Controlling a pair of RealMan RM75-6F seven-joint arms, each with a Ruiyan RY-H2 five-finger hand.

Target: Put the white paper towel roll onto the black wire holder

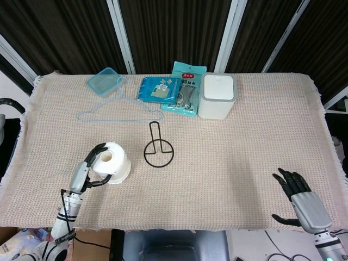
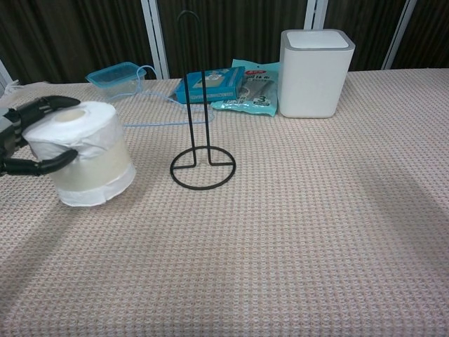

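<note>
The white paper towel roll sits at the front left of the table with its core hole facing up. My left hand grips it from the left, fingers over the top rim and thumb across the side. In the chest view the roll looks slightly raised and tilted. The black wire holder stands upright just to the roll's right, its ring base on the cloth and its tall post bare. My right hand hovers open at the front right edge, far from both.
A white bin stands behind the holder to the right. Blue packets, a light blue wire hanger and a blue lidded box lie along the back. The beige woven cloth covers the table.
</note>
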